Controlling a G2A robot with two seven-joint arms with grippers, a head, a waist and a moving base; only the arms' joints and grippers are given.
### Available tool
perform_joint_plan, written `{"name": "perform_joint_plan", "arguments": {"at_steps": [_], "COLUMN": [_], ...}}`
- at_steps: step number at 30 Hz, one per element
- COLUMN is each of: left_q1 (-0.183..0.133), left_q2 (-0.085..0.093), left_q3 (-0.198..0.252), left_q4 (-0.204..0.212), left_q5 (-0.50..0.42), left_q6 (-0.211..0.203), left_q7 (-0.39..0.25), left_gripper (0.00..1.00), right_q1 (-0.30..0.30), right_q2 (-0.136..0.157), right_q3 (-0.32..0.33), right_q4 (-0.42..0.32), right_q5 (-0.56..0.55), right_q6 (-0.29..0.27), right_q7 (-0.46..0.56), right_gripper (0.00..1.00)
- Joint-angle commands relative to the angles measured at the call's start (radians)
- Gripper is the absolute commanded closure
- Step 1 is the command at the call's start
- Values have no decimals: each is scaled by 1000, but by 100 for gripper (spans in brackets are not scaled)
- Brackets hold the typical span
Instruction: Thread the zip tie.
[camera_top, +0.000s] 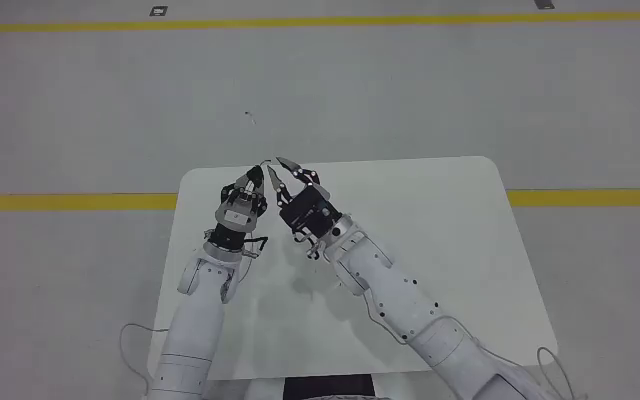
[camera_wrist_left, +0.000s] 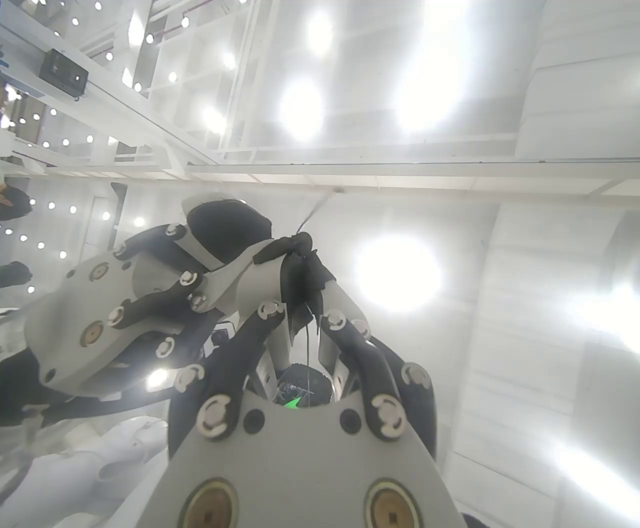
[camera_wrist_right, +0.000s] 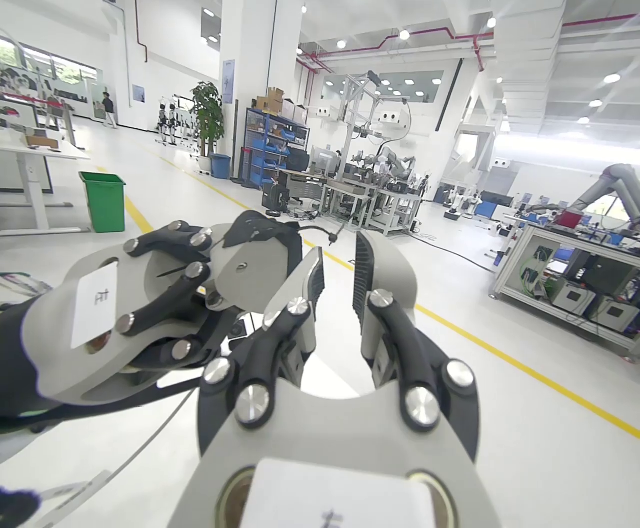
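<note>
left end effector (camera_wrist_left: 299, 267) pinching zip tie (camera_wrist_right: 320, 230) | right end effector (camera_wrist_right: 340, 250) spread, just beside it

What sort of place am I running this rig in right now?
Most likely an industrial robotics workshop or factory hall: yellow lane lines on the ground, racks of blue bins, and workbenches crowded with machinery, with a grey robot arm at one station.

Side by side, left pincer (camera_wrist_left: 300, 265) clenched, right pincer (camera_wrist_right: 338, 272) parted.
</note>
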Motion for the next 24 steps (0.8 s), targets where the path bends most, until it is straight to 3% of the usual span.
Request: {"name": "perform_joint_plan", "arguments": {"at_steps": [1,24], "left_q1": [0,0], "left_q2": [0,0], "left_q3": [0,0], "left_q4": [0,0], "left_q5": [0,0], "left_q6": [0,0], "left_q7": [0,0], "left_gripper": [100,100], "right_q1": [-1,-1], "right_q2": [1,24], "right_q3": [0,-18], "right_q4": [-1,-36], "right_q5": [0,0], "right_q6": [1,24], "right_q7": [1,9], "right_gripper": [83,85]}}
